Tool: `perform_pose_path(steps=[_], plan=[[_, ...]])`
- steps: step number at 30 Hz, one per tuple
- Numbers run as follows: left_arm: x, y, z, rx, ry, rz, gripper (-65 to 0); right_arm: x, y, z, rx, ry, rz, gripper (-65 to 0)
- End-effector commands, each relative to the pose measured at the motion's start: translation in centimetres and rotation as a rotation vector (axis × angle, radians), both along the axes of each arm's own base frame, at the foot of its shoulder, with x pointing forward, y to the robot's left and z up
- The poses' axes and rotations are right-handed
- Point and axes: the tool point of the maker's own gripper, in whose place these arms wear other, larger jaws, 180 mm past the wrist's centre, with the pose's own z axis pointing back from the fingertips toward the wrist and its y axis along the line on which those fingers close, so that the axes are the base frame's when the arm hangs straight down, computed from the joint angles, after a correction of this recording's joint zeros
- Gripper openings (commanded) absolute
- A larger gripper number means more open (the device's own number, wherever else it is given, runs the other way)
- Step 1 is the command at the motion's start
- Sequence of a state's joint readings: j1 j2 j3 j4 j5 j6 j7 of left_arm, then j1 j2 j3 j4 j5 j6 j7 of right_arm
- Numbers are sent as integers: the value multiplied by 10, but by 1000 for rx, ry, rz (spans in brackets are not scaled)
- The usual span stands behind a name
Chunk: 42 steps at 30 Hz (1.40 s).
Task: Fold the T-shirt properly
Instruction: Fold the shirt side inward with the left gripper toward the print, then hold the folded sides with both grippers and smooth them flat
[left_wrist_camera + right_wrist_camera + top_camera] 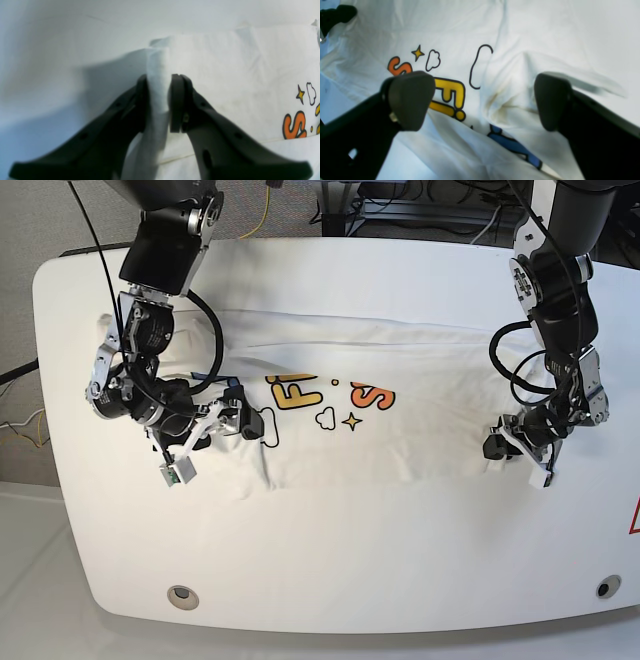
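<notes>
A: Where is your shirt [400, 420] now?

B: It lies on the white table [330, 580], spread wide across the middle, partly folded. The print faces up: you see the yellow F and the orange S, w/ a small star and a cloud beside them. In the base view the print reads sideways.

A: And your left claw [160, 100]?

B: It is at the shirt's edge, on the right side of the base view. In the left wrist view the jaws are nearly together and they pinch a raised fold of white cloth between the pads. The orange S and the star [300, 94] are off to the side, well apart from the pinch.

A: Right claw [482, 100]?

B: It is spread wide, nothing between the jaws. It hangs over the other end of the shirt, approx. above the print: between the two pads [411, 98] you see the yellow F [450, 95], a cloud outline and a blue letter lower down. Whether a pad touches the cloth, I cannot tell. There the cloth is wrinkled, and it has brownish marks near the middle of the right wrist view.

A: Anything else you see?

B: In the top left corner of the right wrist view, a dark part sits on the shirt's far edge; too small to tell more.
</notes>
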<state>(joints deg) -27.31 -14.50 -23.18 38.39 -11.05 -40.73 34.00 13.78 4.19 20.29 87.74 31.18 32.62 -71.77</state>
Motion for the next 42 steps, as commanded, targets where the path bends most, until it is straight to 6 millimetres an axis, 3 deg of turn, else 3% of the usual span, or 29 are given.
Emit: perform_pose_path(steps=[1, 21, 37, 42], plan=[[-2, 9, -1, 45, 32, -5, -524, 12, -1, 14, 17, -60, -12, -1], [-3, 17, 0, 59, 35, 1, -524, 22, -7, -9, 93, -60, -75, -1], [-9, 17, -6, 59, 49, 0, -524, 43, -6, 6, 114, -96, -79, -1], [-9, 17, -6, 59, 49, 0, -524, 49, -6, 2, 140, -93, -97, -1]])
